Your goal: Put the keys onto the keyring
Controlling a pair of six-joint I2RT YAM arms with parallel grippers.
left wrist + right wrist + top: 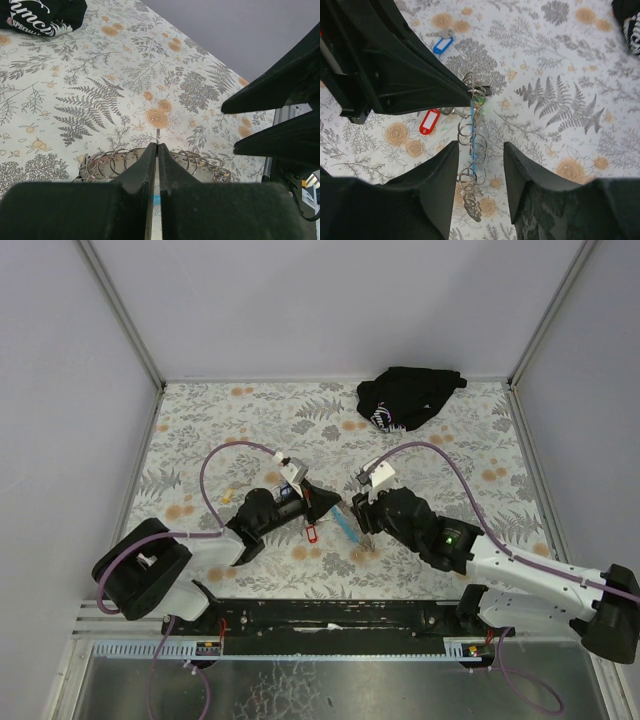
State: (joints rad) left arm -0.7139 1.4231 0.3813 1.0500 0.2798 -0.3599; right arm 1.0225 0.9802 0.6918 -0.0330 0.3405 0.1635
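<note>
The keyring (466, 134), a string of small metal rings along a light-blue strap (473, 150), hangs from the left pincer above the fern-and-flower patterned bench (450, 440) at the middle of the scene, where the two arms meet. The left pincer (157, 147) is clenched, its fingers pressed flat together. Its tips sit right at the far end of the string, and a thin bit of metal pokes out from between them, so it appears to be nipping the keyring there. In the left wrist view the rings fan out to either side beneath those tips. The right pincer (480, 144) is released, and the keyring runs straight down the gap between its fingers with bench showing on both sides, touching neither finger as far as can be seen. A red-tagged key (429, 121) lies loose on the bench below and to one side of the string, near the right pincer's finger on that side. A blue-tagged key (441, 45) lies well apart from the string, under the left pincer. A black cloth bundle (408, 397) sits at the far edge.
</note>
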